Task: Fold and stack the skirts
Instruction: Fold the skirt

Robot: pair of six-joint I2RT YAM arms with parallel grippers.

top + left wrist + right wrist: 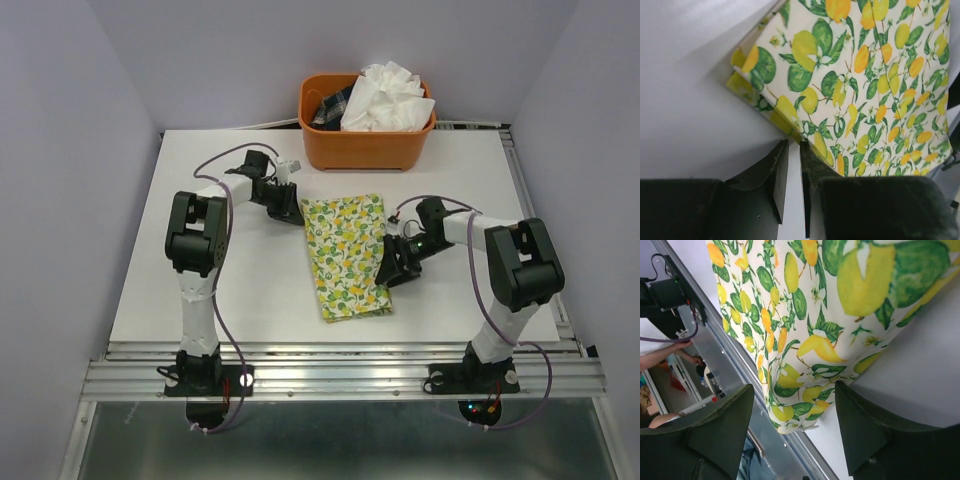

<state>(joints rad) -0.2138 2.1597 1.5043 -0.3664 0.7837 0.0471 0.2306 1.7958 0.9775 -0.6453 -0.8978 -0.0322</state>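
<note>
White worktop (pixel 250 290) first: your lemon skirt (pixel 345 250) lies folded flat mid-table. At the far edge, the basket (pixel 365 150) holds the white skirt (pixel 390 95), probably next to be folded. Your right gripper (pixel 392 265) gapes wide at the lemon skirt's right edge, likely to grasp; your left gripper (pixel 288 203), nearly closed and empty, sits by its far-left corner.

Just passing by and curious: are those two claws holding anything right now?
Left gripper: all but shut, nothing in it, beside the skirt.
Right gripper: open, gripping nothing, at the skirt's edge.
</note>
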